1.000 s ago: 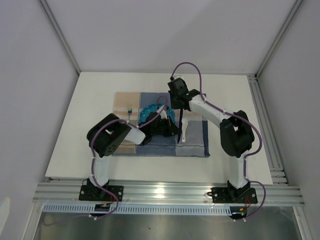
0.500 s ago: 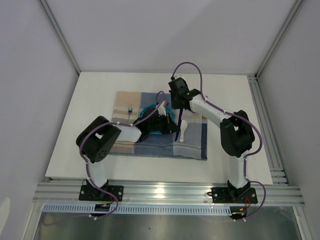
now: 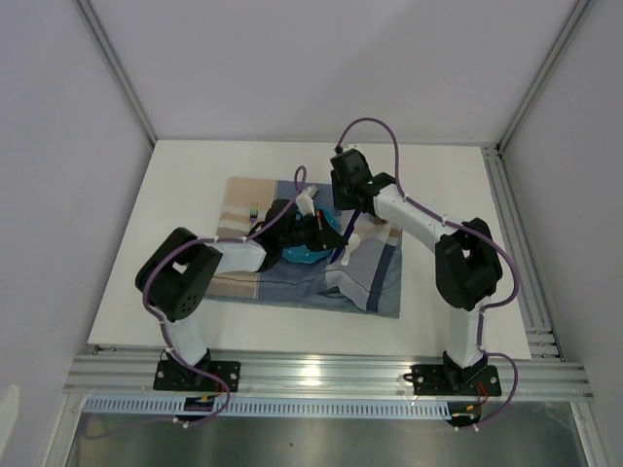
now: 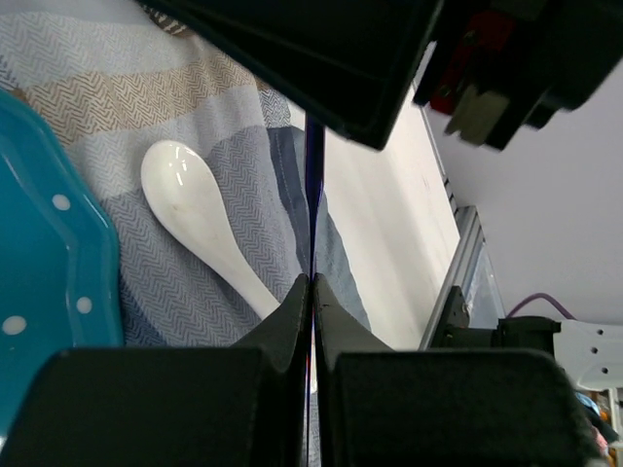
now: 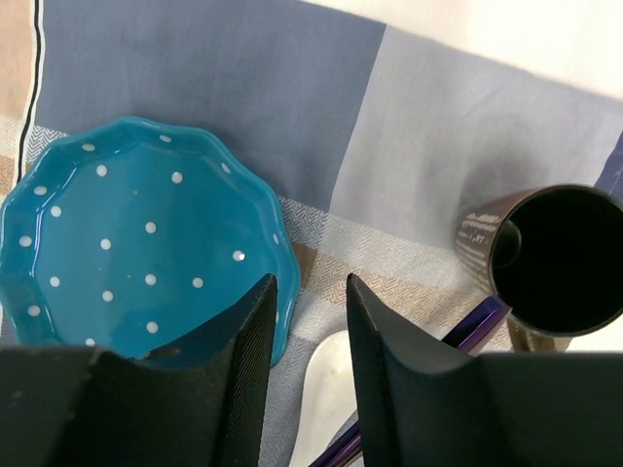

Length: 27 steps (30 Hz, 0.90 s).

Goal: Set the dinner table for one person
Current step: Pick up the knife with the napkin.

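the left hand (image 4: 311, 284) is clamped on a thin violet metal utensil (image 5: 477, 328), seen edge-on. the right hand (image 5: 310, 288) has just spread partway, with nothing between its fingers. the large white matte surface (image 3: 185, 214) lies under both arms, with the blue-and-beige checked cloth placemat (image 3: 380, 265) at its middle. in the last half second that cloth has bunched up at its near right corner. on it sit the teal dotted scalloped plate (image 5: 127, 243) and, just beside it, the white ceramic spoon (image 4: 195, 209). the rumpled cloth probably needs smoothing before the setting looks tidy.
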Each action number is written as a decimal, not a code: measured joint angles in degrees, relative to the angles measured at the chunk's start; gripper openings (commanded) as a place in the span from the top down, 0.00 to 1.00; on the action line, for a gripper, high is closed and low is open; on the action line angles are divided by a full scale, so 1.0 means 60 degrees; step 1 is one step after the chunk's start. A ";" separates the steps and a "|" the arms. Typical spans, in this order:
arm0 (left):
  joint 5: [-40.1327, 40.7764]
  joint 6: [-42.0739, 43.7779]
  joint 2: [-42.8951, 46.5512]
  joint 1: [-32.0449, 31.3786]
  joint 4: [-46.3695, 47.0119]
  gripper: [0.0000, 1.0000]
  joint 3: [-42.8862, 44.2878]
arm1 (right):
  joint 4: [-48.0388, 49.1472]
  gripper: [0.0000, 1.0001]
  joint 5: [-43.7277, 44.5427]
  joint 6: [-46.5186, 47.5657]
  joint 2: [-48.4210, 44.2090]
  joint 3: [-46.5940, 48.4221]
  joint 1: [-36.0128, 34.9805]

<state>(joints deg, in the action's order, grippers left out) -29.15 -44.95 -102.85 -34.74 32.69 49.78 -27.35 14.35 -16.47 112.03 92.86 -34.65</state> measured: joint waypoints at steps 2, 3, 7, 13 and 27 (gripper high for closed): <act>-0.0178 -0.0168 -0.0025 0.0000 0.0149 0.99 -0.0076 | -0.0011 0.60 0.0036 0.0007 -0.0087 -0.0058 0.0000; -0.0237 -0.0259 -0.0047 0.0000 0.0229 0.99 -0.0113 | -0.0015 0.59 0.0062 0.0007 -0.0124 -0.0069 0.0000; -0.0433 -0.0696 -0.0168 0.0000 0.0882 0.99 -0.0372 | -0.0160 0.57 0.0215 -0.0047 -0.0240 -0.0084 0.0000; -0.0586 -0.1300 -0.0492 0.0004 0.1898 1.00 -0.0827 | -0.0619 0.53 0.0823 -0.0306 -0.0943 -0.0517 -0.0084; -0.0699 -0.3366 -0.1909 0.0007 0.5639 0.99 -0.1672 | -0.0102 0.40 0.0940 -0.0790 -0.2794 -0.3282 -0.0007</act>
<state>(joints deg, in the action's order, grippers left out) -33.34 -65.14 -114.30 -34.70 66.52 39.75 -27.97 19.99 -21.21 95.26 73.17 -34.70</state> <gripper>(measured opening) 0.006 0.600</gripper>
